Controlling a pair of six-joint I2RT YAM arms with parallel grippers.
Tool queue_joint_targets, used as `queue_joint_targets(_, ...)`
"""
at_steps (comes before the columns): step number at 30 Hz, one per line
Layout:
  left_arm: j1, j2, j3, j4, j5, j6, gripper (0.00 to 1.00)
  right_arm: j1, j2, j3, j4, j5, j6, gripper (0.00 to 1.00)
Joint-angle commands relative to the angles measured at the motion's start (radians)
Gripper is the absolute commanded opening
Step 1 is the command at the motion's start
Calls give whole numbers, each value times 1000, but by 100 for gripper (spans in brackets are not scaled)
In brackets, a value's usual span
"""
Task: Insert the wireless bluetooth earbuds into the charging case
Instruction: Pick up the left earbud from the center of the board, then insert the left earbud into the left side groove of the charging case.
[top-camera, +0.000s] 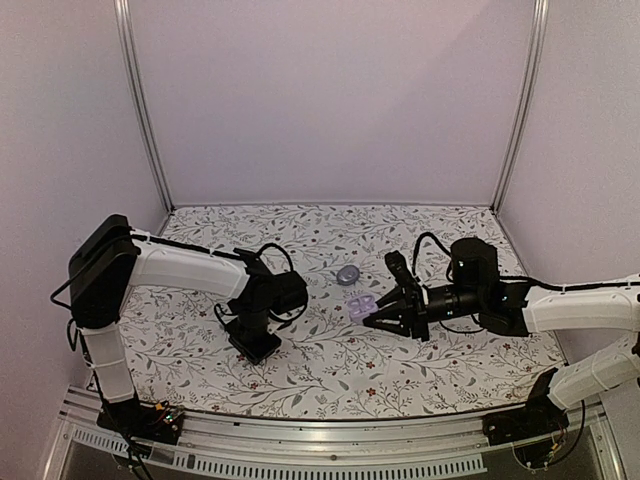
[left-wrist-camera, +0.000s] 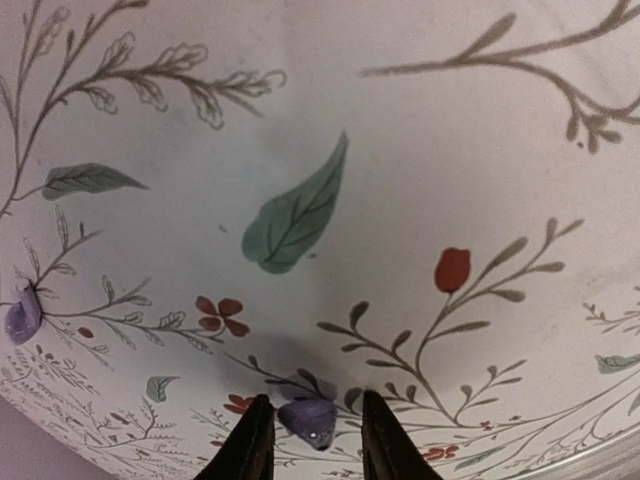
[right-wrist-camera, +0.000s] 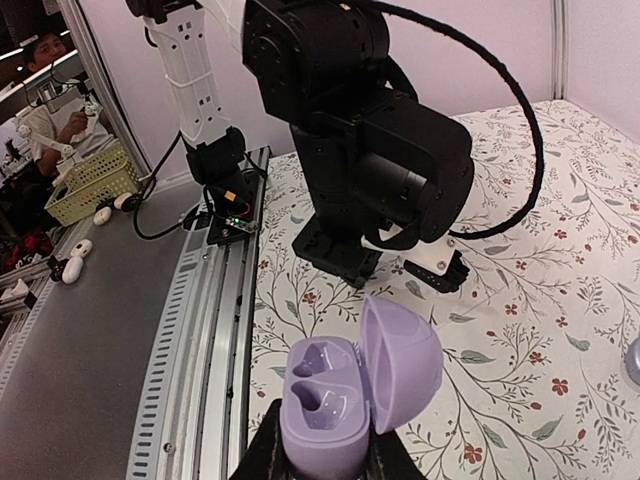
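**Left gripper** (left-wrist-camera: 315, 405), at the white floral-printed cloth (left-wrist-camera: 400, 150), left of centre: its black fingers (left-wrist-camera: 245, 450) stand narrow on either side of one small greyish-lavender rounded earbud (left-wrist-camera: 308, 418) lying on the cloth. They do not pinch it yet.

**Right gripper** (right-wrist-camera: 322, 455), right of centre: clamped on the base of the glossy lavender clamshell charging case (right-wrist-camera: 325, 400), whose lid is hinged open, with both moulded sockets showing.

**Second earbud** (top-camera: 348, 275): on the cloth, at the left edge of the left wrist view.
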Motion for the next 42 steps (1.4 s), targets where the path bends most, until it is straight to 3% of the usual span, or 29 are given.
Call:
queue_joint_targets(1, -15, 26, 2, -17, -1, 18, 29, -4, -20, -7, 7, -4, 7, 0)
queue_joint_targets(15, -13, 33, -7, 39, -15, 27, 19, -4, -28, -2, 2, -1, 14, 0)
queue_joint_targets(24, 38, -95, 12, 98, -23, 19, 15, -4, -78, -28, 66, 6, -7, 0)
queue_joint_targets(34, 69, -326, 11, 320, 12, -1, 14, -3, -216, -126, 254, 93, -142, 0)
queue_joint_targets(42, 68, -574, -106, 634, 12, 27, 14, 25, -238, -146, 282, 311, -344, 0)
